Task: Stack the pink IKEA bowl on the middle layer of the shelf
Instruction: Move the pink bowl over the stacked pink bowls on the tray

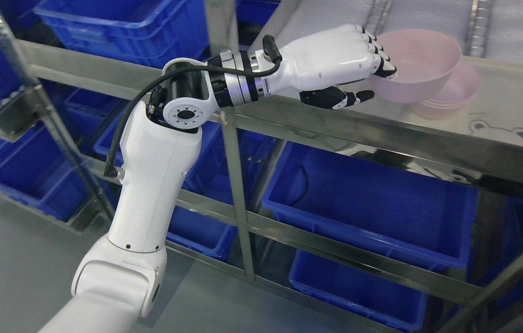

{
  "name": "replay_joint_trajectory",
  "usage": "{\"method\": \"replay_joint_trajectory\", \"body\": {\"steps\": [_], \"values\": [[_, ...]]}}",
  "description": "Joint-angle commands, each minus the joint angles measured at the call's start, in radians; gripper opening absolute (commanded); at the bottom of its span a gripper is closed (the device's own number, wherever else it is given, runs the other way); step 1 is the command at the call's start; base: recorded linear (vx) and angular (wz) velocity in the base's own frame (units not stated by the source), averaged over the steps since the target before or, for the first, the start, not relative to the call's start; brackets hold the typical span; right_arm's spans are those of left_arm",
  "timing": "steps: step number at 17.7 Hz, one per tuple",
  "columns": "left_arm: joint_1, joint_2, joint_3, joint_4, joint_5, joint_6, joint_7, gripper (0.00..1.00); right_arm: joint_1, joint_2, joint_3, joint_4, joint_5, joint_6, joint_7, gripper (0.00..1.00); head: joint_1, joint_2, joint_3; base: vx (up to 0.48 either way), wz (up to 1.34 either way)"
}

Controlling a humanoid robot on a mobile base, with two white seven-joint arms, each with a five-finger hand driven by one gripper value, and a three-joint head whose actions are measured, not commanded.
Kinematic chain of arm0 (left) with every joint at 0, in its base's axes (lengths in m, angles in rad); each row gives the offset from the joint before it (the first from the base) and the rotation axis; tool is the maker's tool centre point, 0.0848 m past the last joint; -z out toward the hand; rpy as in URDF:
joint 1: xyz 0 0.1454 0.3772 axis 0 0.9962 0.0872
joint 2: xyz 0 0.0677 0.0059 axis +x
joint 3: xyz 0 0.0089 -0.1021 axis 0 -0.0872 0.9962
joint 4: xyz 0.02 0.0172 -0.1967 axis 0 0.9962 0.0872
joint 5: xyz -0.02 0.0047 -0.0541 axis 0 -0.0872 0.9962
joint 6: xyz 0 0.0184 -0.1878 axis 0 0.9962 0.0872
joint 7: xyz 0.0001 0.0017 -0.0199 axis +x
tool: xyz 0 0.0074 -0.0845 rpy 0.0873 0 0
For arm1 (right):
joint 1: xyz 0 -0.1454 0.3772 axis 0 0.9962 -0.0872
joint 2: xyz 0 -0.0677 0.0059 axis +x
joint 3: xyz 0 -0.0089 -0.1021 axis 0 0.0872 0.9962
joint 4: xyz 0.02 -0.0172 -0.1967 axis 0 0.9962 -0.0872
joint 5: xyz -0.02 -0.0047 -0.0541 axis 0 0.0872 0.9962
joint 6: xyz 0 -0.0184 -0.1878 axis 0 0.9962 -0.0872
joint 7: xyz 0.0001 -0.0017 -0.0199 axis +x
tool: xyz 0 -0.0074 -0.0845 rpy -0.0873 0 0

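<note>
My left hand (377,83) reaches from the lower left up to the steel shelf (382,125). Its fingers (379,55) curl over the near rim of a pink bowl (421,67) and the thumb presses under that rim, so the hand is shut on the bowl. This bowl is tilted and sits partly over a stack of pink bowls (451,99) standing on a pale tray (516,99) on the shelf. The right arm is out of view.
Blue plastic bins (372,208) fill the lower shelf levels and the rack at left (25,171). A vertical steel post (236,175) stands just below my wrist. The tray has an animal drawing (502,132) near its front edge.
</note>
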Motion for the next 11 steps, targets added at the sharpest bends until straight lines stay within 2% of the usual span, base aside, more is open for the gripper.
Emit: {"method": "replay_joint_trajectory", "body": {"steps": [1,4,11], "values": [[-0.077,0.018,0.169,0.12,-0.205,0.005,-0.037,0.06,0.0,-0.017,0.005,-0.017,-0.001,0.001,0.001,1.0,0.0,0.0,0.0,0.063,-1.0],[-0.072,0.018,0.158,0.151,-0.258,0.005,-0.052,0.06,0.0,-0.017,0.005,-0.017,0.0,0.001,0.001,1.0,0.0,0.0,0.0,0.079,-0.91],[-0.055,0.018,0.155,0.154,-0.292,0.004,-0.172,0.06,0.0,-0.017,0.005,-0.017,0.0,0.001,0.001,1.0,0.0,0.0,0.0,0.064,-0.38]]}}
